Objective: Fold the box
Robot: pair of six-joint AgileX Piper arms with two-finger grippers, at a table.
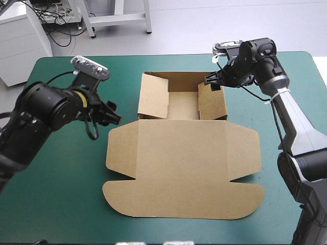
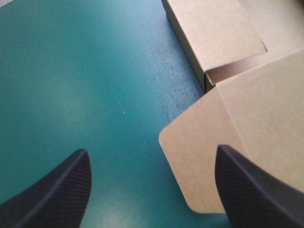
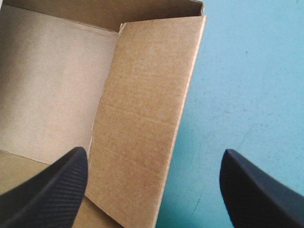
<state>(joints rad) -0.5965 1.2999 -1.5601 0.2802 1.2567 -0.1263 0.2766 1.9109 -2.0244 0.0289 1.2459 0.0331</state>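
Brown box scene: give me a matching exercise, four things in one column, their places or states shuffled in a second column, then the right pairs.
Column one:
1. left gripper
2. right gripper
3. lid
4. tray

Column two:
A. walls raised, toward the far edge of the table
B. jaws open, above the tray's right wall
C. lying flat, toward the table's near edge
D. jaws open, high above the table near the lid's left corner flap

Pairs: 1-D, 2-B, 3-C, 4-A.
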